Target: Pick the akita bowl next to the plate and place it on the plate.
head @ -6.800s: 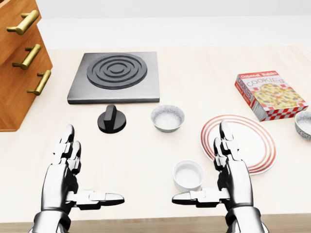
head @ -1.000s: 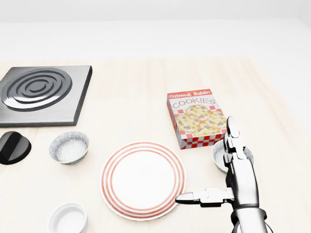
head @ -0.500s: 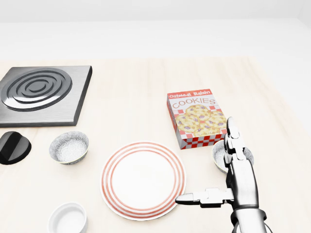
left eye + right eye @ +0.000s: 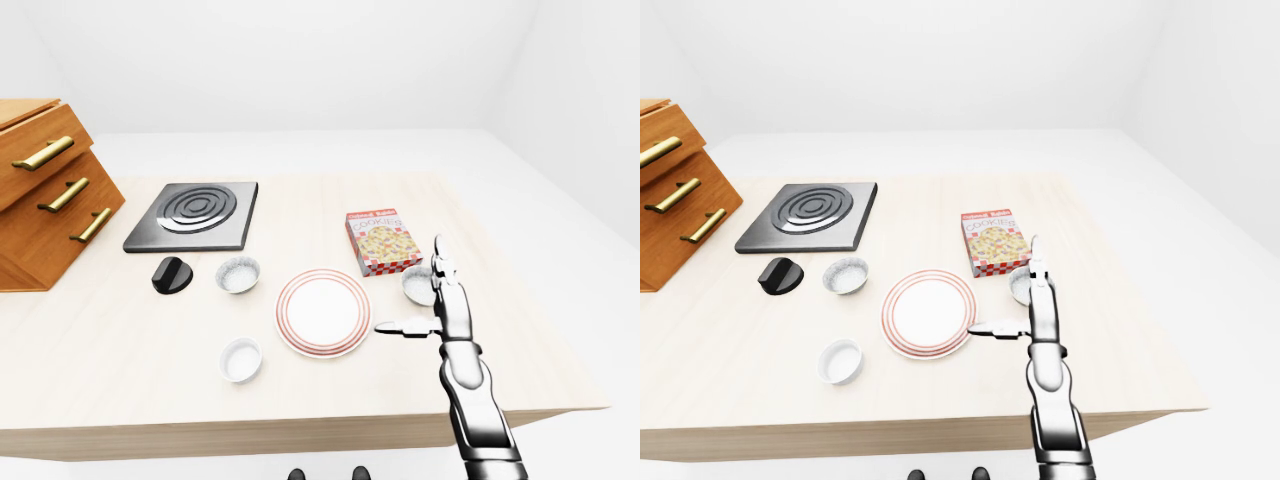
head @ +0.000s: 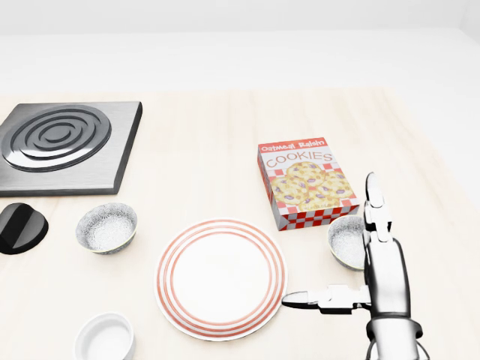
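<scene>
Fingers [image 5: 374, 206] straight and thumb stuck out leftward, the right hand [image 5: 386, 274] holds nothing and hovers beside the right rim of the akita bowl [image 5: 343, 241]. That bowl sits empty on the bench [image 5: 202, 150], just right of the bare plate [image 5: 162, 279]. In the head view the cookie box [image 5: 306, 182] lies close above the bowl.

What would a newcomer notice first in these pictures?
The chrome right hand rises from the bottom right of the head view, open, with its fingers straight and its thumb pointing toward the red-ringed plate at bottom centre. A patterned bowl sits just left of the fingers. The bright cookie box lies just above the bowl.
</scene>
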Available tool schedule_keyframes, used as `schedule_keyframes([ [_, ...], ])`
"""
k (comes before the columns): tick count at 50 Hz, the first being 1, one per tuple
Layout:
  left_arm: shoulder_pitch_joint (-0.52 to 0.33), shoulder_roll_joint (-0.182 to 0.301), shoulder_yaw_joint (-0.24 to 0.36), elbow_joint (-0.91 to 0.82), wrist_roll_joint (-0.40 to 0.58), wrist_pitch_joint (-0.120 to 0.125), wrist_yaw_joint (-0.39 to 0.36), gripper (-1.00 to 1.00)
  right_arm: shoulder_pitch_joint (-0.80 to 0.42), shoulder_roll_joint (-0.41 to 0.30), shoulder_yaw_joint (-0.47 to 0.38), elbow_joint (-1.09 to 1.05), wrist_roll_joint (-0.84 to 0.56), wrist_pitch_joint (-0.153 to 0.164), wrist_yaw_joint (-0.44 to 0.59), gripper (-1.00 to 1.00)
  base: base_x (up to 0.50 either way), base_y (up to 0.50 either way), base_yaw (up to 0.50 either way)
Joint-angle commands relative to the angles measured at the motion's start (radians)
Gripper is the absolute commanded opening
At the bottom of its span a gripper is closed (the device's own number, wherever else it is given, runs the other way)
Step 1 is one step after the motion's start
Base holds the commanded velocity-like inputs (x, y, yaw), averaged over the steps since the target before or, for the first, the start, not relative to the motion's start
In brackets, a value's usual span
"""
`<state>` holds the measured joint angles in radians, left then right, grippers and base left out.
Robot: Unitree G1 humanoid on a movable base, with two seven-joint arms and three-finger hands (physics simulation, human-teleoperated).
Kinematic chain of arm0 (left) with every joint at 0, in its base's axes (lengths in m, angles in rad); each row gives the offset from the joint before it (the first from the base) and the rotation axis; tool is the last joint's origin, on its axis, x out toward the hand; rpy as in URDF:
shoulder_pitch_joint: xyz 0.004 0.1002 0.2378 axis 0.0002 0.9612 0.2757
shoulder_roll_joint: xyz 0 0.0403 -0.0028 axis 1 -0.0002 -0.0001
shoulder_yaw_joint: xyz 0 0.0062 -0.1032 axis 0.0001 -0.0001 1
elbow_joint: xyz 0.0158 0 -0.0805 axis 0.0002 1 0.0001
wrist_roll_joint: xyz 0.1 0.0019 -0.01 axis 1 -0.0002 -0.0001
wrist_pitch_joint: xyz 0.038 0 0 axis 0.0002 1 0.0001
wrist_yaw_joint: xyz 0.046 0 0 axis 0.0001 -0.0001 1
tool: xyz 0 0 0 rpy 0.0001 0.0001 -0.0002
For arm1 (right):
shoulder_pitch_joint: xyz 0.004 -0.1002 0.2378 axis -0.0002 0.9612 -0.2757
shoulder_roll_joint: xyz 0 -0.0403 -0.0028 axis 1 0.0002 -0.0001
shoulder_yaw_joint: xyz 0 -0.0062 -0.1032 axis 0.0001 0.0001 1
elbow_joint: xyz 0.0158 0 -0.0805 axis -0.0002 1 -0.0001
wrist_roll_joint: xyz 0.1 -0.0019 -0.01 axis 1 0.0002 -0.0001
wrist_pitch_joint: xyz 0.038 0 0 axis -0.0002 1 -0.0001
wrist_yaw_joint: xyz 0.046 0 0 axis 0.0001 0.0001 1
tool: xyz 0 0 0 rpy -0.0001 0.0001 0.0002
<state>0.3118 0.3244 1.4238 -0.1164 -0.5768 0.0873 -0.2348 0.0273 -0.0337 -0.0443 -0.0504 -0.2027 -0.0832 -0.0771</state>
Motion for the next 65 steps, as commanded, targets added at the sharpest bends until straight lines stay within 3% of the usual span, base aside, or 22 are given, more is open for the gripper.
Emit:
schedule_keyframes([
  [1, -0.005, 0.003, 0.007, -0.005, 0.002, 0.000, -0.003, 1.00, -0.030, -0.038, -0.040, -0.058, -0.120, 0.001, -0.052, 1.00, 0.00, 0.00, 0.00],
  [12, -0.003, -0.002, -0.001, -0.008, 0.008, 0.000, -0.008, 1.00, -0.031, -0.088, -0.085, -0.062, -0.333, -0.004, -0.092, 1.00, 0.00, 0.00, 0.00],
  [18, 0.000, -0.005, 0.002, -0.011, 0.008, 0.000, -0.013, 1.00, -0.022, -0.102, -0.119, -0.102, -0.419, -0.004, -0.056, 1.00, 0.00, 0.00, 0.00],
  [27, 0.002, -0.008, 0.011, -0.009, 0.009, 0.000, -0.020, 1.00, -0.056, -0.158, -0.156, -0.105, -0.635, -0.004, -0.116, 1.00, 0.00, 0.00, 0.00],
  [34, 0.004, -0.008, 0.010, -0.010, 0.011, 0.000, -0.020, 1.00, -0.054, -0.163, -0.141, -0.074, -0.737, -0.004, -0.155, 1.00, 0.00, 0.00, 0.00],
  [41, 0.001, -0.010, 0.005, -0.011, 0.014, 0.000, -0.017, 1.00, -0.071, -0.195, -0.137, -0.025, -0.870, -0.004, -0.257, 1.00, 0.00, 0.00, 0.00],
  [46, 0.001, -0.010, 0.004, -0.008, 0.015, 0.000, -0.017, 1.00, -0.074, -0.194, -0.133, 0.003, -0.893, -0.004, -0.269, 1.00, 0.00, 0.00, 0.00],
  [65, -0.001, -0.016, -0.005, -0.002, 0.013, 0.000, -0.012, 1.00, -0.082, -0.202, -0.042, 0.166, -1.127, -0.004, -0.447, 1.00, 0.00, 0.00, 0.00],
])
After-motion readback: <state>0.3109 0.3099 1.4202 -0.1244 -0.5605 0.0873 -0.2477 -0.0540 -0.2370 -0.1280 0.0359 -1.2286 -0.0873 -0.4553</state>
